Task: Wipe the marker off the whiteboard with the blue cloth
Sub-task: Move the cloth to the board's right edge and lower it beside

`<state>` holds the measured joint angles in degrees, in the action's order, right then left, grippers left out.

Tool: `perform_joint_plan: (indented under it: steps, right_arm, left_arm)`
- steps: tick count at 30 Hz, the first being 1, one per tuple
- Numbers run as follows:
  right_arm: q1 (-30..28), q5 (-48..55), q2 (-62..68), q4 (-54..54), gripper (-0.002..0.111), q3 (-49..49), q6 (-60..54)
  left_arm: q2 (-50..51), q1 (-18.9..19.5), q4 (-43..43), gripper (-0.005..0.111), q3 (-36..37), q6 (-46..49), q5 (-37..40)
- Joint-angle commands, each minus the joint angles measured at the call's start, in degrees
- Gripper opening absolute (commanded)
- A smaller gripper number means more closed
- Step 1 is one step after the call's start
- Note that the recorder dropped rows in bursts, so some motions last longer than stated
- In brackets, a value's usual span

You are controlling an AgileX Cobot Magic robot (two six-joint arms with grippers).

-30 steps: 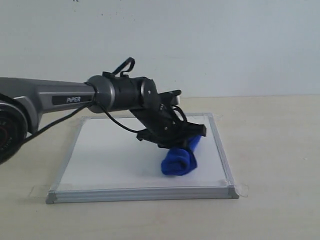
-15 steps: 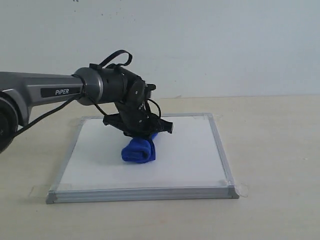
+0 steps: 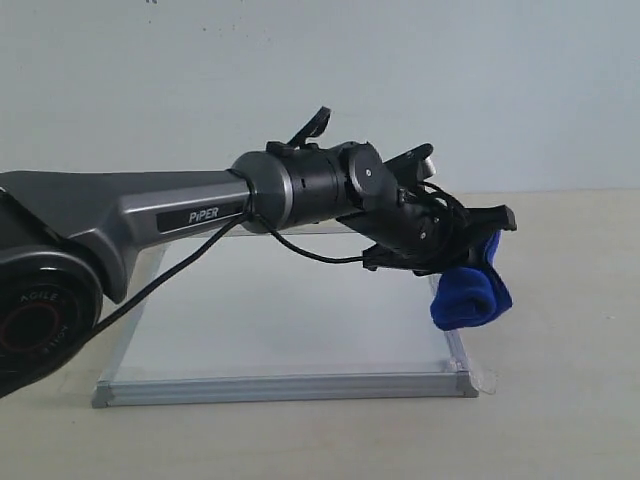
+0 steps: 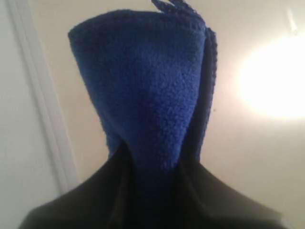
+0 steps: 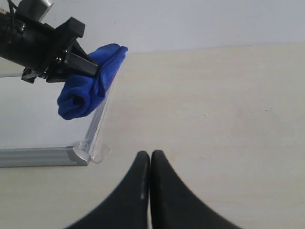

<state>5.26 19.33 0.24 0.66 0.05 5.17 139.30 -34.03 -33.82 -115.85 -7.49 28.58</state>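
My left gripper (image 3: 470,245) is shut on the blue cloth (image 3: 469,296), a rolled bundle that hangs over the right edge of the whiteboard (image 3: 270,310). The same cloth (image 4: 147,90) fills the left wrist view, pinched between the dark fingers, and the cloth (image 5: 88,90) also shows in the right wrist view beside the board's frame. The whiteboard surface that shows is plain white; no red marker line is visible. My right gripper (image 5: 150,155) is shut and empty, low over the bare table to the right of the whiteboard's taped corner (image 5: 83,152). It does not show in the exterior view.
The board lies flat on a beige table (image 3: 560,380) with a pale wall behind. The left arm (image 3: 200,205) stretches across above the board from the left. Clear tape (image 3: 484,378) sticks out at the board's front right corner.
The left gripper has swept the cloth from the board's right part to its middle, then far right and lifted it to the board's right edge.
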Motion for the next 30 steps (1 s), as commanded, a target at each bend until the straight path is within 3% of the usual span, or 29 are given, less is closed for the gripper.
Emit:
perform_joint_plan:
  steps: [1, 13, 30]
  right_arm:
    - [-0.13, -0.43, -0.24, 0.07, 0.0, -0.05, 0.0]
    - [-0.13, -0.43, -0.24, 0.07, 0.0, -0.05, 0.0]
    - [-0.13, -0.43, -0.24, 0.07, 0.0, -0.05, 0.0]
  left_arm:
    - [1.8, 0.02, -11.17, 0.004, -0.47, -0.66, -7.28]
    - [3.53, -2.02, -15.24, 0.004, -0.47, -0.66, -13.85]
    - [7.05, -2.19, -15.24, 0.004, -0.47, -3.89, -12.64]
